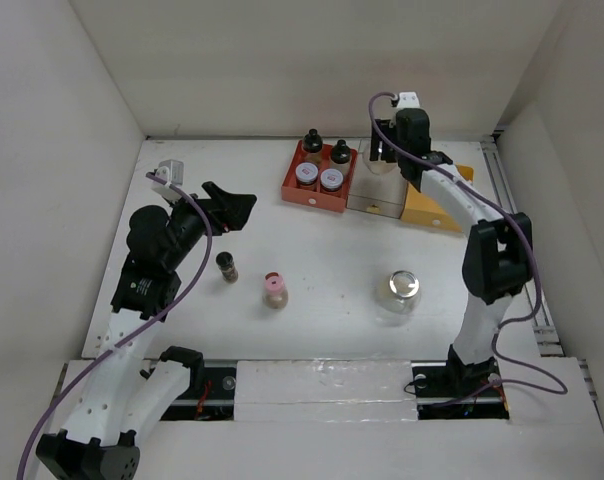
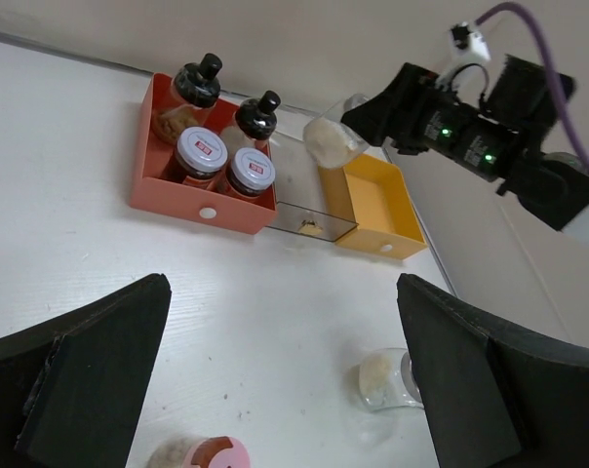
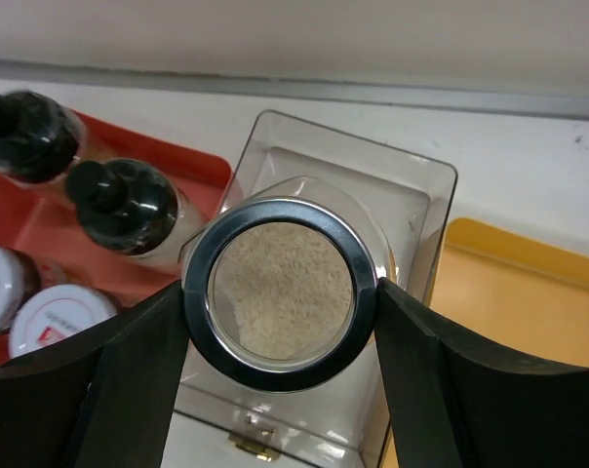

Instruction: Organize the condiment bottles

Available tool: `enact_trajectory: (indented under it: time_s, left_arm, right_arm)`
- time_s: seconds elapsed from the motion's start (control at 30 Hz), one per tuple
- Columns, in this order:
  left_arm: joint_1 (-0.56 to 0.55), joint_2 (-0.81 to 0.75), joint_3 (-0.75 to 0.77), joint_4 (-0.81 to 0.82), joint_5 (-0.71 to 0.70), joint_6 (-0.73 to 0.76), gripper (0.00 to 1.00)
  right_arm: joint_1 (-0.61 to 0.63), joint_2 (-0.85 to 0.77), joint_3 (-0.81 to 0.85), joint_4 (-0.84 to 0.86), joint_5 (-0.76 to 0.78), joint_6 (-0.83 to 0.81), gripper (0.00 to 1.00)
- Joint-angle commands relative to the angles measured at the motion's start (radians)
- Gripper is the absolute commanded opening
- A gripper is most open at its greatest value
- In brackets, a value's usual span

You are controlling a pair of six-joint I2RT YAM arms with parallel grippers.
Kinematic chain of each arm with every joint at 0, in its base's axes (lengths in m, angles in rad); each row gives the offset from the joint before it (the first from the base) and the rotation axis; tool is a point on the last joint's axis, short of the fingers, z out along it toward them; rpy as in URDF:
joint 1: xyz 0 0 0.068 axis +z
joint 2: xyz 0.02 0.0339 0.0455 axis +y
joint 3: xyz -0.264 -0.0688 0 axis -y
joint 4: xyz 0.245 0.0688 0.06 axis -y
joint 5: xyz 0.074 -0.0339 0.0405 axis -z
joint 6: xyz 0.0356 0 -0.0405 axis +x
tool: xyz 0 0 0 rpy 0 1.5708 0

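Your right gripper (image 3: 280, 291) is clamped on a clear glass jar (image 3: 280, 322) with a metal-rimmed lid, one finger (image 3: 129, 380) on each side of the lid. The jar sits over the open clear tray (image 3: 421, 195) at the far side of the table (image 1: 332, 250). Its base is clear of the tray floor.

The clear tray stands between the red tray (image 1: 312, 194) on its left and the orange tray (image 1: 427, 210) on its right. The red tray holds two black-capped bottles (image 1: 312, 140) (image 1: 340, 152) along its far side and two grey-lidded spice jars (image 1: 306, 174) (image 1: 331, 179) along its near side.

Three containers stand loose on the near half of the table: a dark slim shaker (image 1: 226, 266) on the left, a pink-capped bottle (image 1: 274, 290) just right of it, and a second clear glass jar (image 1: 403, 288) well off to the right.

Your left gripper (image 2: 280, 341) hangs over the left part of the table, far of the shaker, its jaws spread wide with nothing between them.
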Motion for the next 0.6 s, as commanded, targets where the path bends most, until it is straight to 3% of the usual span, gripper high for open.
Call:
enact_trajectory:
  time_s: [0.0,0.57]
  left_arm:
    - [-0.007,-0.015,-0.007,0.051,0.002,0.005,0.99]
    - [-0.007,0.003,0.002,0.051,0.002,0.014,0.99]
  right_arm:
    - [-0.017,0.061,0.112,0.077,-0.052,-0.008,0.55]
    - [-0.026,0.253,0.210,0.057,-0.066,0.001,0.58]
